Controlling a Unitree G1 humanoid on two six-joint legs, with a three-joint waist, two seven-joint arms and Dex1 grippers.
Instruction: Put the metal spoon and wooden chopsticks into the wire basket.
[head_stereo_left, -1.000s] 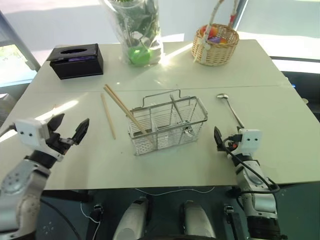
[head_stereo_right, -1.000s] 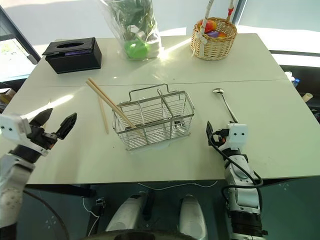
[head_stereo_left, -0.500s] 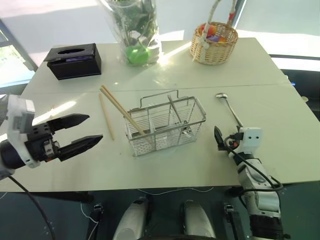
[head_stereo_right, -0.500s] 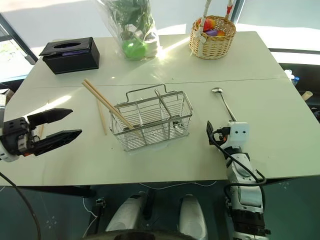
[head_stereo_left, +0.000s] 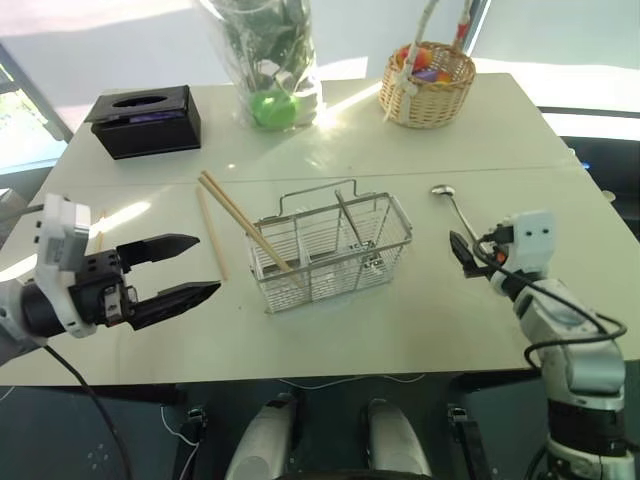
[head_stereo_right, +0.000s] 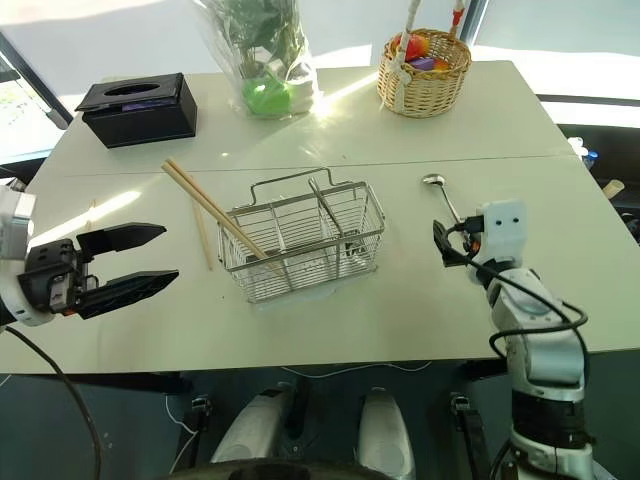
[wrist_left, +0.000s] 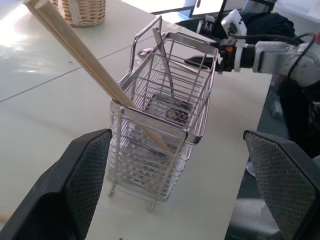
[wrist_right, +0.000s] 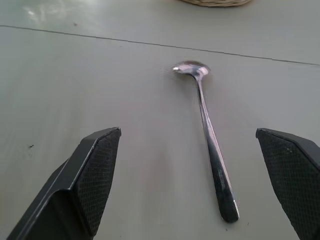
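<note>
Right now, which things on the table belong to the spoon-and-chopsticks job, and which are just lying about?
Job:
- metal spoon, flat on the table
- wooden chopsticks, a pair leaning in the basket, two on the table
- wire basket

Lying about:
- wicker basket
- black tissue box
- wrapped plant

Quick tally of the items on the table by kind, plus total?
wooden chopsticks: 4 (two leaning in the basket, two on the table)
metal spoon on the table: 1
Baskets: 2, wire basket, wicker basket
black tissue box: 1
wrapped plant: 1
Total: 9
</note>
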